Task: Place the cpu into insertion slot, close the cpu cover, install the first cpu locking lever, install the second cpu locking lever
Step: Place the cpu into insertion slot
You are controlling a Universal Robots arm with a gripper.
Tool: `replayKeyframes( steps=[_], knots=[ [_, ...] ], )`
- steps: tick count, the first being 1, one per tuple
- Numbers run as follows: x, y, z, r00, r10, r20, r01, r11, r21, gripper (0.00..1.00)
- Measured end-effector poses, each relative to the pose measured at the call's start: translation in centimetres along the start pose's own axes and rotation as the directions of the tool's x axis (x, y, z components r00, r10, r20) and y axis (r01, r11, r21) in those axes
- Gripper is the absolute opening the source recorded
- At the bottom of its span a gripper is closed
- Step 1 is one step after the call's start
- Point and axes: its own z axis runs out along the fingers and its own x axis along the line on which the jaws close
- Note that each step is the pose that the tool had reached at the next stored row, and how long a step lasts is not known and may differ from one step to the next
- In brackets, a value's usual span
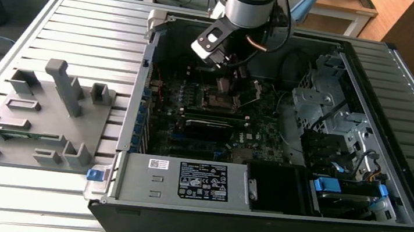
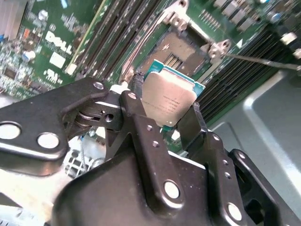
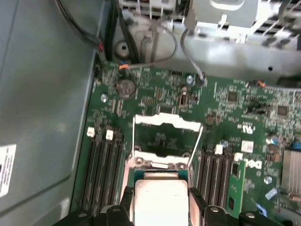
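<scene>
My gripper (image 2: 164,107) is shut on the cpu (image 2: 170,98), a flat square chip with a grey metal top, gripped by two opposite edges between the black fingers (image 2: 136,101). The chip hangs tilted just above the insertion slot (image 2: 181,55), a dark socket with a silver rim on the green board. In the first wrist view the cpu (image 3: 160,200) sits near the open cpu cover (image 3: 167,121), a silver frame with a window that is swung back. In the exterior view the gripper (image 1: 223,76) hovers over the socket (image 1: 220,99) inside the open computer case.
Long black memory slots (image 3: 101,169) flank the socket on both sides. A labelled grey power supply box (image 1: 184,179) lies at the case's near end, with a drive cage (image 1: 325,106) on the exterior view's right. A grey fixture plate (image 1: 43,115) rests on the slatted table.
</scene>
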Motion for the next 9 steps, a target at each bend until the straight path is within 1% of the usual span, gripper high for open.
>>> replayKeyframes(
  steps=[2,3,5,7,8,9],
  knots=[
    [-0.01,0.01,0.03,1.0,0.001,-0.0028,-0.001,0.9997,0.0255,0.54],
    [-0.01,0.01,0.04,1.0,0.001,-0.0038,-0.001,0.9994,0.0344,0.54],
    [-0.01,0.01,0.02,1.0,0.001,-0.0039,-0.001,0.9993,0.0378,0.54],
    [-0.01,0.01,0.04,1.0,0.001,-0.0044,-0.001,0.9992,0.0395,0.54],
    [-0.01,0.01,0.05,1.0,0.006,-0.0041,-0.006,0.9992,0.0395,0.54],
    [-0.01,0.01,0.08,0.9998,0.02,-0.0035,-0.02,0.999,0.039,0.54]
  ],
)
